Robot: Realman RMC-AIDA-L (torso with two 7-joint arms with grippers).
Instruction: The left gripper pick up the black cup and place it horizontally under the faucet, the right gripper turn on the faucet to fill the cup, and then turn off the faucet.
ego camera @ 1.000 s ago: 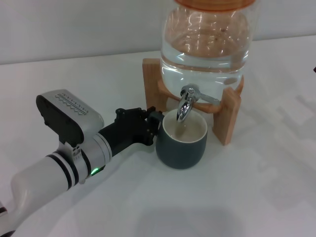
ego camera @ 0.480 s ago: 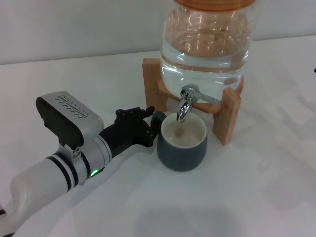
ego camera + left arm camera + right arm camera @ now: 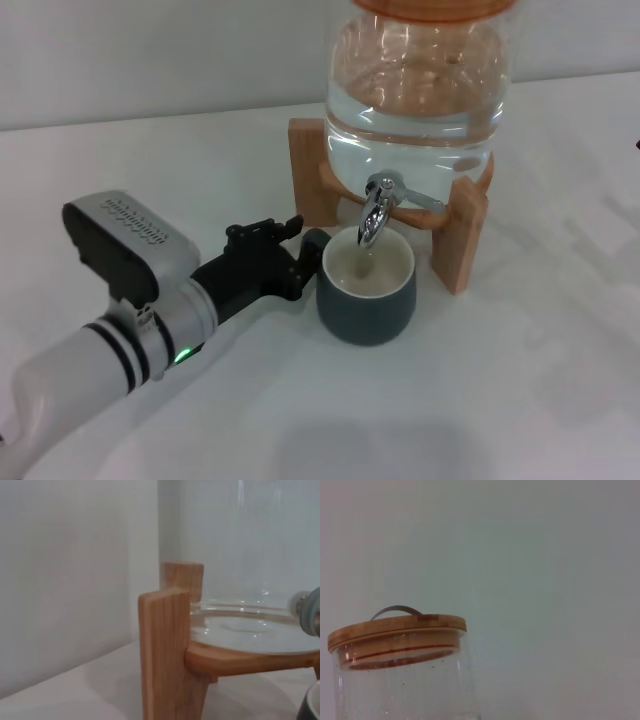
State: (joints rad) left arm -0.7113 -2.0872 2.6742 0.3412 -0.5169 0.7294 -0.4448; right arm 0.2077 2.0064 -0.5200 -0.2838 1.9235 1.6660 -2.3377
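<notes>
One arm was at work. Nearest me, the left gripper (image 3: 303, 250) sat low on the white table (image 3: 520, 380), fingers parted and let go. Just beyond its tips, the black cup (image 3: 367, 298) stood upright under the faucet (image 3: 376, 210). Behind rose the glass jar (image 3: 420, 95) on its wooden stand (image 3: 462, 235). No lettering was readable anywhere.

I saw bright, even light, soft shadows on the worktop (image 3: 520, 380), glare on the glass jar (image 3: 420, 90), wrist views soft.
</notes>
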